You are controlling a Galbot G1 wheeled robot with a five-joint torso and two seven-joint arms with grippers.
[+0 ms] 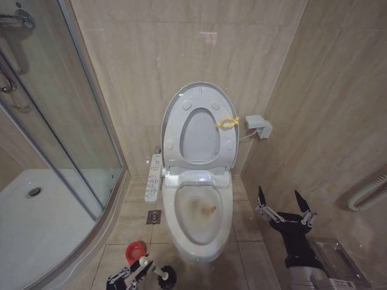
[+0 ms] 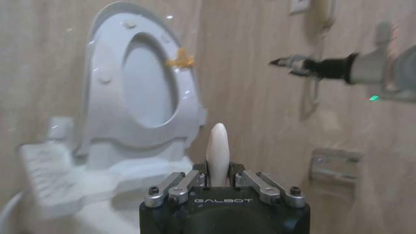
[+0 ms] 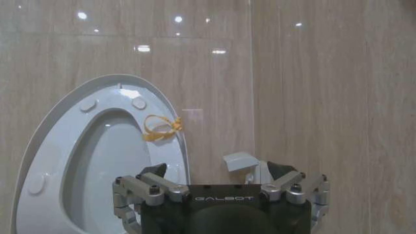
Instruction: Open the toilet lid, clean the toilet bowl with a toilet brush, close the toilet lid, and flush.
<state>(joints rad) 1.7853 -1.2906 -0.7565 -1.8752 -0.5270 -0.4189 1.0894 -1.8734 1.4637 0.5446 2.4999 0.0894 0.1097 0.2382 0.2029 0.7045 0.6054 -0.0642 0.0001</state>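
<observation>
toilet lid (image 1: 199,96) standing up behind toilet bowl (image 1: 198,212); toilet brush (image 1: 158,273) sitting left-front of bowl; shower tray (image 1: 36,223) lying far left

Even light, wall glare, wrist blur

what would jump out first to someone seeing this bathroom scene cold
The toilet lid stands raised against the back wall, baring the toilet bowl with its yellowish-brown stain. At the robot's lower left, the left tool grips the toilet brush beside a red cup holder; the open right tool hangs right of the bowl.
</observation>
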